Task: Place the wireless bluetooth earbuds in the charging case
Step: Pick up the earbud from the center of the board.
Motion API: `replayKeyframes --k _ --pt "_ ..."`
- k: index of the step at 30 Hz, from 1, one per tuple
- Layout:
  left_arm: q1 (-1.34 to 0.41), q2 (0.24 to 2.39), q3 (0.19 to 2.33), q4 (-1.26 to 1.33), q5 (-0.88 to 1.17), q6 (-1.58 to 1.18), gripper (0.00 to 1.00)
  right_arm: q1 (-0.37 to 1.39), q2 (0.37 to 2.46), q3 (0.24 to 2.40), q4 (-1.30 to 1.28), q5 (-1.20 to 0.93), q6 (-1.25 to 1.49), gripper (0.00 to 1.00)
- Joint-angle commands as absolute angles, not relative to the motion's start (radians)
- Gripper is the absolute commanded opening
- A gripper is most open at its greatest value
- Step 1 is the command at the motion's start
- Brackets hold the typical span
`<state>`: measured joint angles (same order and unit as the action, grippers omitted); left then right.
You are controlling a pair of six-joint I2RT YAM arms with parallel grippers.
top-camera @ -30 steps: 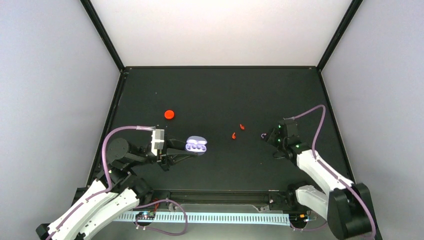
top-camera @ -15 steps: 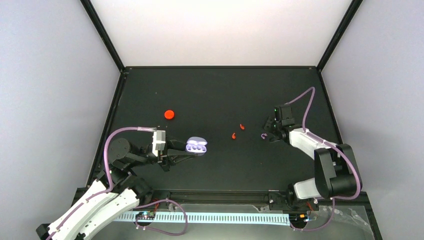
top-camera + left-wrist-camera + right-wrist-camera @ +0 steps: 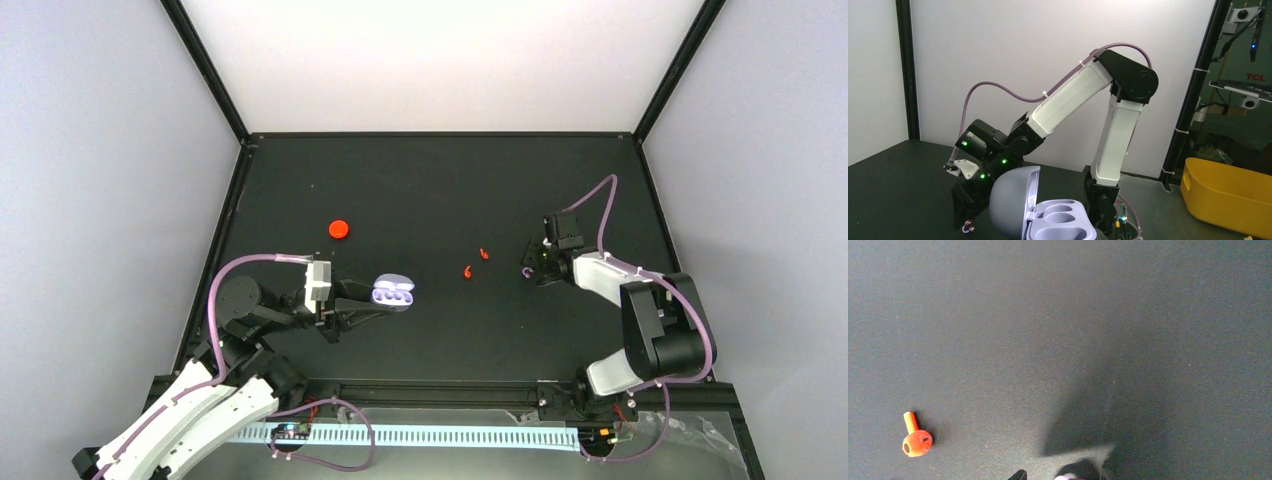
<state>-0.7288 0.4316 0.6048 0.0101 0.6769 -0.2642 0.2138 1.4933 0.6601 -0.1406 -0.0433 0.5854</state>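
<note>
My left gripper [image 3: 372,300] is shut on the open purple charging case [image 3: 392,292], held just above the table; its hinged lid and empty wells [image 3: 1063,222] fill the bottom of the left wrist view. Two red-orange earbuds [image 3: 484,254] [image 3: 467,271] lie mid-table; one red-orange earbud [image 3: 916,438] shows in the right wrist view. A purple earbud [image 3: 526,271] lies on the table at the tips of my right gripper [image 3: 532,267]. That gripper [image 3: 1062,476] is open, its fingertips [image 3: 1020,475] apart at the frame's bottom edge, with the purple earbud [image 3: 1068,478] between them.
A small round red case [image 3: 339,229] sits on the black table at the left rear. Black frame rails [image 3: 440,134] border the table on all sides. A yellow bin [image 3: 1228,195] stands beyond the table's front edge.
My right arm has swung left and forward, bringing its gripper down at the purple earbud, with its jaws narrowing. The left arm and the case have stayed still.
</note>
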Motion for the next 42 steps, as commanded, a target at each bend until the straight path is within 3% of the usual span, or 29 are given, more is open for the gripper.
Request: replayKeyframes --k 1,22,42 --pt "-0.734 0.414 0.609 0.002 0.686 -0.25 0.02 0.24 1.484 0.675 -0.161 -0.059 0.587 0.37" --pt "-0.735 0.39 0.606 -0.001 0.688 -0.252 0.02 0.285 1.547 0.83 -0.344 0.04 0.509 0.3" --pt "-0.734 0.385 0.604 -0.005 0.683 -0.254 0.01 0.287 1.569 0.774 -0.344 0.055 0.489 0.21"
